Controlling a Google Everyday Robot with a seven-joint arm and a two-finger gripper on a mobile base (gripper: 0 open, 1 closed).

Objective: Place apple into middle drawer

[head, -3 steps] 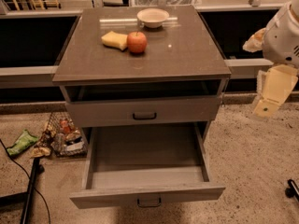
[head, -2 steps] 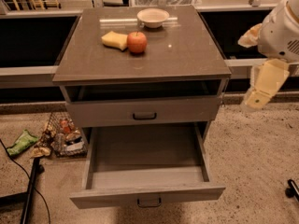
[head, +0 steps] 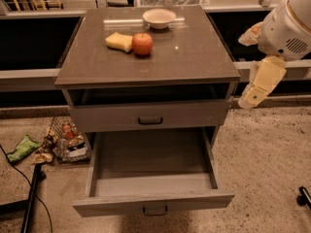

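Note:
The red apple (head: 142, 43) sits on the cabinet top (head: 194, 57), toward the back left, touching a yellow sponge (head: 119, 41). The middle drawer (head: 153, 200) is pulled fully out at the bottom; its inside is bare and its dark bar handle faces me. The matching grey drawer (head: 150, 116) above it is closed. My gripper (head: 253, 97) hangs on the cream arm to the right of the cabinet, level with the upper drawer, well away from the apple and holding nothing visible.
A white bowl (head: 159, 17) stands behind the apple. A wire basket of packets (head: 68, 140) and a green wrapper (head: 22, 148) lie on the floor to the left. A dark cable and pole (head: 30, 198) run along the lower left.
My arm and gripper have moved left, closer to the cabinet's right side. The apple, sponge, bowl and drawers have not moved.

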